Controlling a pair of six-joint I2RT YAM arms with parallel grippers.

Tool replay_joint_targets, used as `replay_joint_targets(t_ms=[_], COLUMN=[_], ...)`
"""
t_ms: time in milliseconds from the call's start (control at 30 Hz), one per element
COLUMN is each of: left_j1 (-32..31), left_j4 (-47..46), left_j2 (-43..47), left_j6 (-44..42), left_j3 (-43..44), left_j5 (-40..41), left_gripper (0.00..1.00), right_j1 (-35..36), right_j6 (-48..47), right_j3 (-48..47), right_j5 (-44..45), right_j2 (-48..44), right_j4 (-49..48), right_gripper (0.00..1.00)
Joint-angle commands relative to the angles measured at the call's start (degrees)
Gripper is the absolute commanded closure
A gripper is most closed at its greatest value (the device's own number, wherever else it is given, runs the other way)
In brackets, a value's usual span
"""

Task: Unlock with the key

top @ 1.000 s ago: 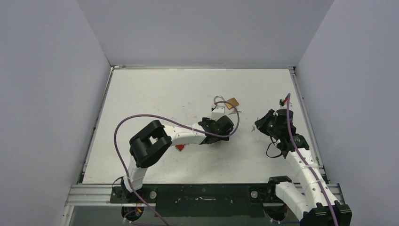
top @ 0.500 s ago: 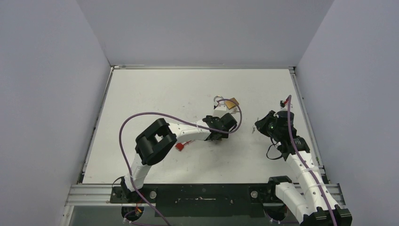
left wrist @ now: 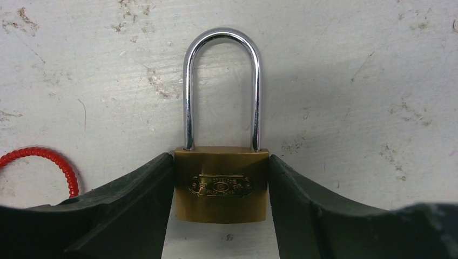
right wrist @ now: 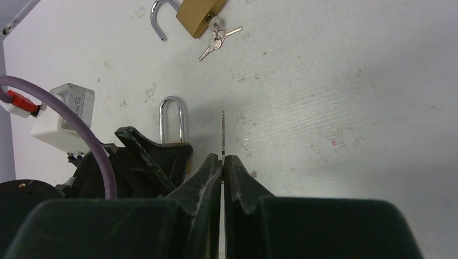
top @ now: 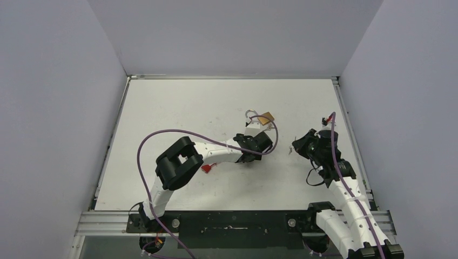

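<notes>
In the left wrist view a brass padlock (left wrist: 221, 184) with a closed steel shackle lies on the white table. My left gripper (left wrist: 221, 189) is shut on its body, one black finger (left wrist: 140, 199) pressed against each side. In the top view the left gripper (top: 253, 148) hides this lock. My right gripper (right wrist: 222, 159) is shut on a thin key blade (right wrist: 223, 129) seen edge-on. The blade points toward the table just right of the held lock's shackle (right wrist: 173, 121). In the top view the right gripper (top: 300, 144) is to the right of the left one, apart from it.
A second brass padlock (right wrist: 200, 13) with an open shackle and a small bunch of keys (right wrist: 219, 39) lies beyond; it also shows in the top view (top: 264, 117). A red tag (top: 206, 168) with a red coiled cord (left wrist: 48, 159) lies beside the left arm.
The left arm's elbow swung right and its gripper shifted slightly toward the far side, then held still. The right gripper edged slightly nearer.
</notes>
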State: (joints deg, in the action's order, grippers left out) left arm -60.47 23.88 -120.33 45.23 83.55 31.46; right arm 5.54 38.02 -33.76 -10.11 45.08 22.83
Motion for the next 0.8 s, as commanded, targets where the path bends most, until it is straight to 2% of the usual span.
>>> replay_joint_targets(t_ms=[0, 67, 200, 300, 533, 767], left_j1=[-0.8, -1.3, -1.7, -1.9, -1.3, 2.8], left_j4=[7.6, 8.0, 11.6, 14.1, 13.6, 6.1], left_j2=[-1.3, -1.4, -3.1, -4.5, -3.8, 7.6], left_j6=[-0.6, -1.5, -2.6, -2.5, -3.4, -1.0], left_j3=[0.9, 1.0, 2.8, 3.8, 3.5, -3.1], left_j5=[-2.9, -3.1, -3.1, -3.0, -4.6, -9.9], left_gripper=[0.43, 0.44, 0.34, 0.34, 0.66, 0.71], right_j1=[-0.5, -0.5, -0.5, -0.5, -0.5, -0.1], right_j6=[0.9, 1.1, 1.4, 1.1, 1.0, -0.9], right_j3=[0.1, 0.3, 0.1, -0.6, -1.2, -0.1], right_j5=[-1.4, -2.1, -2.9, -3.4, -4.8, -16.5], right_j2=[-1.9, -2.3, -2.6, -2.8, -3.4, -2.6], right_j4=[-2.0, -2.2, -1.1, 0.0, 0.8, -5.5], right_gripper=[1.0, 1.0, 1.0, 1.0, 1.0, 1.0])
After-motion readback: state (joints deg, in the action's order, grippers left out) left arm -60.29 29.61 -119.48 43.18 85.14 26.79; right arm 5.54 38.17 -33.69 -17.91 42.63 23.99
